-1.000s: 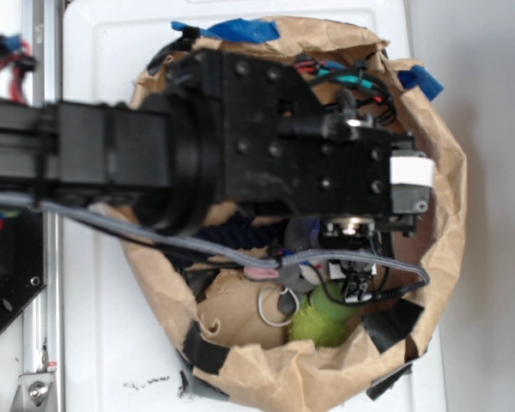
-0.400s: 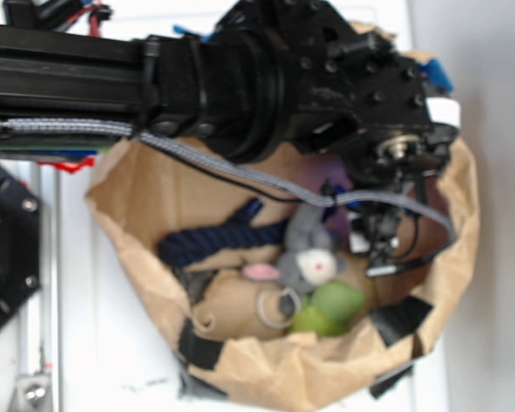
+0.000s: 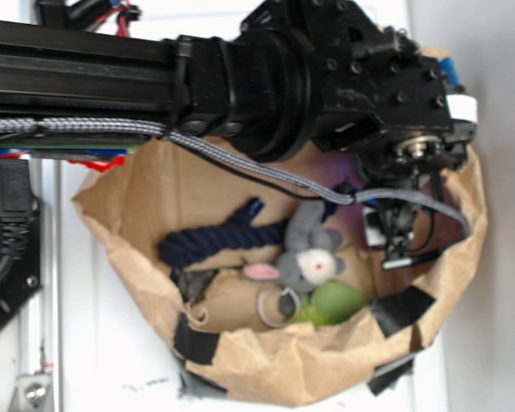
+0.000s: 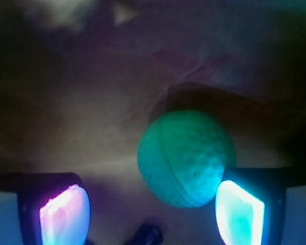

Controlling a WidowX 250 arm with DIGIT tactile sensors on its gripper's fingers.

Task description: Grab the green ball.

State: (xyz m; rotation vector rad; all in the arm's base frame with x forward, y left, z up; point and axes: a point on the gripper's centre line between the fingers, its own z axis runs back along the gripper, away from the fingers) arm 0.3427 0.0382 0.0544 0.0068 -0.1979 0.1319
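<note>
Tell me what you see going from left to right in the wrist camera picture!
Left glowing pink finger pad → green ball → right glowing teal finger pad, which overlaps the ball's lower right edge.

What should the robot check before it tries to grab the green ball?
1. Gripper open: ok, the two fingers stand wide apart in the wrist view.
2. Green ball in sight: ok in the wrist view; in the exterior view the arm hides it.
3. Ball centered between the fingers: not ok, it sits close to the finger on the picture's right, far from the other.
4. Nothing gripped yet: ok, the space between the fingers is free.
5. Touching the ball: cannot tell, that finger overlaps its edge in the picture.
6. Other toys clear: ok, the plush mouse and lime plush lie apart from the gripper in the paper bag.
</note>
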